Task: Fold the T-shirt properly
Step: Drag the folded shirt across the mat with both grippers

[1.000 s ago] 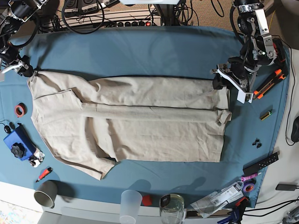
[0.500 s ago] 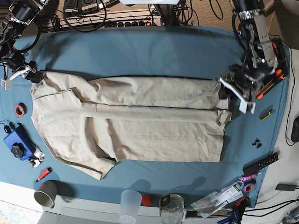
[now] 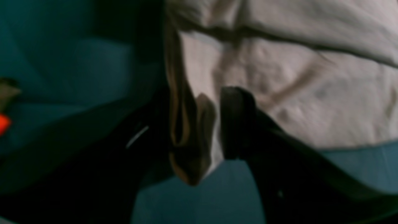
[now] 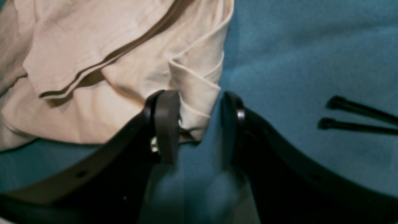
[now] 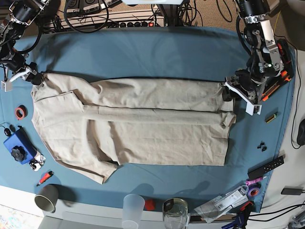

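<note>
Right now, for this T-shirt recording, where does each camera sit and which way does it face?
Base: high above, looking straight down on the whole T-shirt and table cloth; both arms show.
Left wrist: on the left arm, facing along the left claw at a bunched shirt edge between its jaws.
Right wrist: on the right arm, facing along the right claw at a folded shirt corner.
Shared: all three show shirt and cloth.

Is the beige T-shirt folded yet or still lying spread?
Partly folded: the beige cotton T-shirt lies lengthwise on the teal table cloth, its far side flapped onto the middle, its near sleeve spread out.
</note>
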### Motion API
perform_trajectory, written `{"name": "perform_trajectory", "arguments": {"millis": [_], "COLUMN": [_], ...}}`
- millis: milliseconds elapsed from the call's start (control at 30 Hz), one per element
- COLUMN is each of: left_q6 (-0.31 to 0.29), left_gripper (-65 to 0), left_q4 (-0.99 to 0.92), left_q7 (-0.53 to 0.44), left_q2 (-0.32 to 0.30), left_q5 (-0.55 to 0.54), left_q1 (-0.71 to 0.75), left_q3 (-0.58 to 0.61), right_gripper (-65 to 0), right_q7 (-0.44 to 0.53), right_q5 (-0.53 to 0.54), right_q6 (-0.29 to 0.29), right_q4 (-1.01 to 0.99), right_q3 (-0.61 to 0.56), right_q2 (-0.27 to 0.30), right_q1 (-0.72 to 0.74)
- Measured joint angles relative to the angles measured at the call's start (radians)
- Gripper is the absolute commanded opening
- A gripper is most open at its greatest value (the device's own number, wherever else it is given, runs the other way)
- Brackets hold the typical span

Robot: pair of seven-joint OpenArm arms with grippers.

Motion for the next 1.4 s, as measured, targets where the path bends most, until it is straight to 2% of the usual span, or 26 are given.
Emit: {"name": "perform_trajectory", "arguments": {"millis": [100, 133, 267, 367, 467, 500, 767, 867, 1400], "left_q6": [-0.001, -0.002, -0.001, 0.000, 0.000, 0.019, 0.019, 0.023, 0.026], "left_gripper": [-63.2, -65.0, -65.0, -65.0, -65.0, -65.0, -65.0, -65.0, -65.0], "left_q4": [-0.001, -0.001, 0.001, 0.033, 0.048, 0.049, 0.060, 0.093, 0.259], "left_q7": [0.031, 0.035, 0.039, 0.097, 0.108, 0.117, 0.135, 0.148, 0.173], "left_q2": [0.002, 0.003, 0.003, 0.003, -0.001, -0.007, -0.048, -0.060, -0.067], "left_q5": [-0.014, -0.014, -0.018, 0.002, 0.010, 0.003, -0.004, 0.000, 0.014], "left_q1": [0.000, 0.000, 0.001, 0.001, 0.006, 0.006, 0.021, 0.053, 0.241], "left_q3": [0.000, 0.000, 0.000, 0.003, 0.006, 0.006, 0.007, 0.007, 0.005], "right_gripper": [-62.0, -65.0, -65.0, -65.0, -65.0, -65.0, -65.0, -65.0, -65.0], "right_q7": [-0.006, -0.006, -0.006, -0.018, -0.048, -0.051, -0.052, -0.098, -0.107], "right_q5": [0.010, 0.010, 0.010, 0.008, -0.005, -0.006, -0.005, -0.006, 0.039], "right_q6": [0.000, 0.000, 0.000, 0.000, 0.000, -0.001, 0.000, 0.000, 0.000], "right_q4": [0.000, 0.000, 0.000, 0.000, 0.042, 0.056, 0.132, 0.132, 0.133], "right_q3": [0.000, 0.000, 0.000, 0.000, 0.007, 0.016, 0.106, 0.126, 0.134], "right_q2": [-0.002, -0.002, -0.002, 0.001, -0.002, -0.003, -0.002, -0.002, -0.003], "right_q1": [0.000, 0.000, 0.001, 0.007, 0.009, 0.009, 0.009, 0.008, -0.166]}}
